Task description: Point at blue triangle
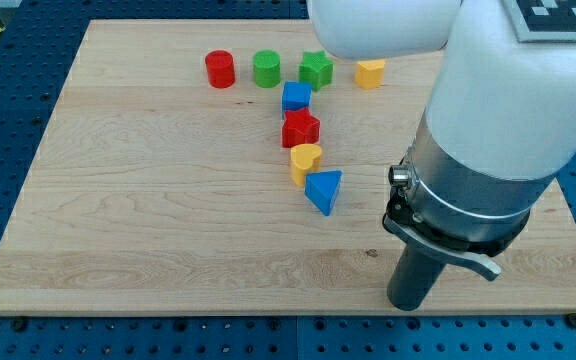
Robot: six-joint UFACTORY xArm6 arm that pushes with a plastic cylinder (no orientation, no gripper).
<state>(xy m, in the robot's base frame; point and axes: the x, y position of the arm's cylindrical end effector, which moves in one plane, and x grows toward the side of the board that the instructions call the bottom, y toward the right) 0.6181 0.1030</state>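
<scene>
Camera view
Board: a pale wooden table top (148,200) on a blue perforated base, seen from the view's bottom edge looking toward its top.
Arm: a large white and grey body fills the view's upper right and narrows to a dark rod that comes down near the board's bottom edge, right of its middle.
My tip (409,306): the rod's lower end, resting at the board surface well to the view's right of and below the block cluster — touching no block.
Tool state: a plain rod with nothing that opens or closes; it holds nothing.
Blue triangle (324,190): the task's thing, lowest of a short column near the board's middle, apart from my tip and up-left of it.
Yellow block (305,161): rounded, heart-like, just beside the blue triangle at its upper left — touching or nearly so, I cannot tell which.
Red block (300,129): faceted, shape unclear, directly above the yellow one.
Blue cube (295,97): above the red block, closing the column.
Top row, view's left to right: red cylinder (220,69), green cylinder (266,69), green star-like block (316,69), then a yellow block with flat sides (370,73) partly under the arm's white body.
</scene>
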